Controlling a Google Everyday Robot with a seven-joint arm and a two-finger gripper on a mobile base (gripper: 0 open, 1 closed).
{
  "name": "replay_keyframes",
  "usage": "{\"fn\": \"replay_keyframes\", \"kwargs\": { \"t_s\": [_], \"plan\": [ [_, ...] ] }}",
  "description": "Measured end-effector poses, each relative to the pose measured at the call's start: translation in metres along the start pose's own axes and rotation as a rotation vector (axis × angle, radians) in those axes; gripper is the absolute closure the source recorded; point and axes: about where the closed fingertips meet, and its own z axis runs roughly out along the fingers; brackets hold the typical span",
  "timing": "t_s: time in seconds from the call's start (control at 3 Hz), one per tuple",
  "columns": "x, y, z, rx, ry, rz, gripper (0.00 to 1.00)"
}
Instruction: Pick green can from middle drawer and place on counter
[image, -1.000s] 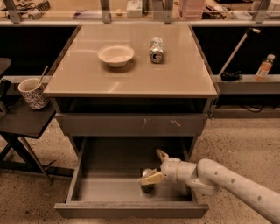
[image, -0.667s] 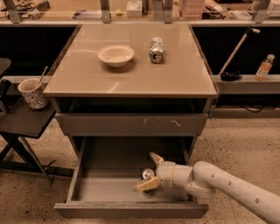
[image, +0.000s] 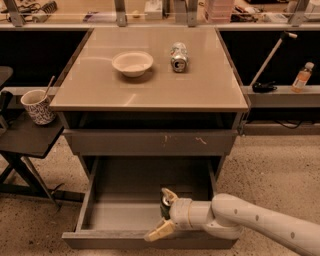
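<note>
Grey and pulled open, the middle drawer (image: 125, 215) holds the green can (image: 165, 202) toward its near right, between the widely spread, unclenched fingers of the gripper (image: 155, 214) and close to the far finger, while a bowl (image: 132, 62) and a pale can (image: 178, 56) sit on the beige table (image: 150, 95).

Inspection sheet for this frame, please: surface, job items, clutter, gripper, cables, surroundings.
Surface: counter, glossy beige, carries only clutter.
Job's things: green can, seemingly upright, inside the open middle drawer; not yet on the counter.
Clutter: bowl and pale can lying on its side, both on the counter.
Grippers: gripper low inside the drawer, fingers open with the green can between them.
Cables: nothing seen for certain.
Surroundings: side table with mug at image left; bottle on the ledge at image right.
</note>
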Motion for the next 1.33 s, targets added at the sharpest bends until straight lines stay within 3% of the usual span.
{"fn": "replay_keyframes", "kwargs": {
  "t_s": [0.33,1.0,1.33],
  "plan": [
    [0.0017,-0.0195,0.016,0.003,0.011,0.019,0.0],
    [-0.0043,-0.0257,0.0216,-0.006,0.016,0.051,0.0],
    [-0.0066,-0.0255,0.0211,-0.033,-0.015,0.059,0.0]
  ]
}}
